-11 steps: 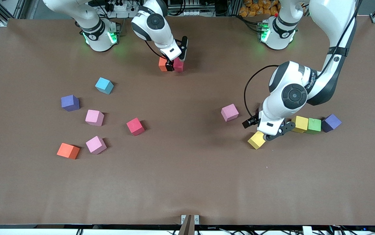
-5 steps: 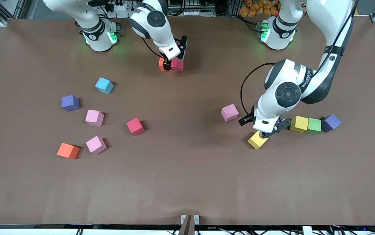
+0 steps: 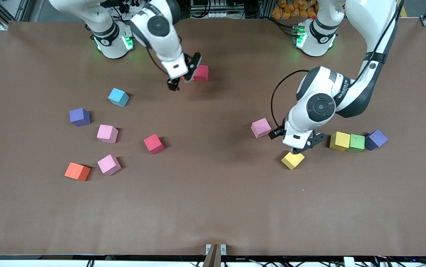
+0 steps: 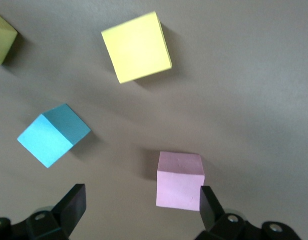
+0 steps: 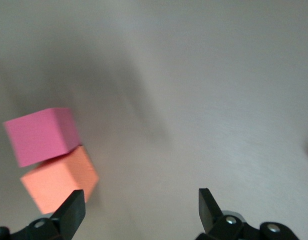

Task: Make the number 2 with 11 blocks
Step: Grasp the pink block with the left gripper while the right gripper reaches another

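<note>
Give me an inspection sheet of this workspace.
Surface: brown table, flat.
Job's things: red block touching an orange one near the bases; other blocks scattered singly: light blue, purple, pinks, red, orange, yellows. No digit yet.
Clutter: green cube between that yellow and a second purple cube.
Grippers: right gripper open, empty, beside the orange-red pair; left gripper open, empty, above the table between a pink and a yellow.
Cables: black loop on left wrist.
Surroundings: frame, wiring past the bases.
</note>
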Robot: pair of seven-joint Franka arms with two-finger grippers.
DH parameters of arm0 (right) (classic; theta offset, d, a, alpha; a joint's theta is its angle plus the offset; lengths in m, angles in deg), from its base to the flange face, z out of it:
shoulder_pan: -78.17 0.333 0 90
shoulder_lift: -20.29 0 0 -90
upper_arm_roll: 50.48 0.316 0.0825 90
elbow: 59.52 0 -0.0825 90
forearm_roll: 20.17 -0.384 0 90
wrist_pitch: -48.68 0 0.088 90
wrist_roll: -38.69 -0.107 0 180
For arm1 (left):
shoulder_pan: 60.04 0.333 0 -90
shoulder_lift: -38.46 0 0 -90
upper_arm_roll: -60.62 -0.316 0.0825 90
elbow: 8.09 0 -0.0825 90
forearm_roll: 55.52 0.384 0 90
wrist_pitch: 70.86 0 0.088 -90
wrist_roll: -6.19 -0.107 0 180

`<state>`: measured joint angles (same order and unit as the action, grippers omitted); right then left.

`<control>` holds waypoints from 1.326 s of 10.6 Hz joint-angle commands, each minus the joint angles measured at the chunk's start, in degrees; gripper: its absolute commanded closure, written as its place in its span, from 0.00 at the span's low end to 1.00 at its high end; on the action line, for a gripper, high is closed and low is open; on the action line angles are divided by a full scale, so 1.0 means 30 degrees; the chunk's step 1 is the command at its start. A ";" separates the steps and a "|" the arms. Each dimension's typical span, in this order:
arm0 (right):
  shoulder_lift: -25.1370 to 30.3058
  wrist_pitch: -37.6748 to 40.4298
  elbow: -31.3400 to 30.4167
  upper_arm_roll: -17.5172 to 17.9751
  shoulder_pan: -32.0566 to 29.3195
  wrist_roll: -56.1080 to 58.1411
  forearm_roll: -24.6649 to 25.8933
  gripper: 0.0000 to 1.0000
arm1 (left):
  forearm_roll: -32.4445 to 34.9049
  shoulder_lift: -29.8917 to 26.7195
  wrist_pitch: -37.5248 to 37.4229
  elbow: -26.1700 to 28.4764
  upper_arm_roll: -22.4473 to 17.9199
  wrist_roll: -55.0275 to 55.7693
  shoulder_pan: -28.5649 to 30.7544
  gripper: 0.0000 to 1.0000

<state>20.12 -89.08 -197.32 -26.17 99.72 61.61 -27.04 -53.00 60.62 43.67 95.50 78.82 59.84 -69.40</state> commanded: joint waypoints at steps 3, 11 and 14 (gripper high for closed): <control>0.0085 -0.0073 0.0901 -0.1713 -0.2871 -0.0109 0.0065 0.00 | 0.0507 0.0992 0.1541 0.0593 0.0261 0.0515 -0.0864 0.00; -0.3954 -0.2590 0.4036 -0.4587 -0.4373 -0.0835 -0.0140 0.00 | 0.0537 0.1959 0.4182 0.2061 0.0350 0.0193 -0.1333 0.00; -0.4835 -0.3559 0.4243 -0.4529 -0.4052 -0.3734 -0.0198 0.00 | 0.0537 0.2254 0.4712 0.2323 0.0349 0.0193 -0.1334 0.00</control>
<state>7.46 -99.09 -186.21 -40.14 87.08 54.51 -27.28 -52.99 67.37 56.61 101.64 79.82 59.99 -73.34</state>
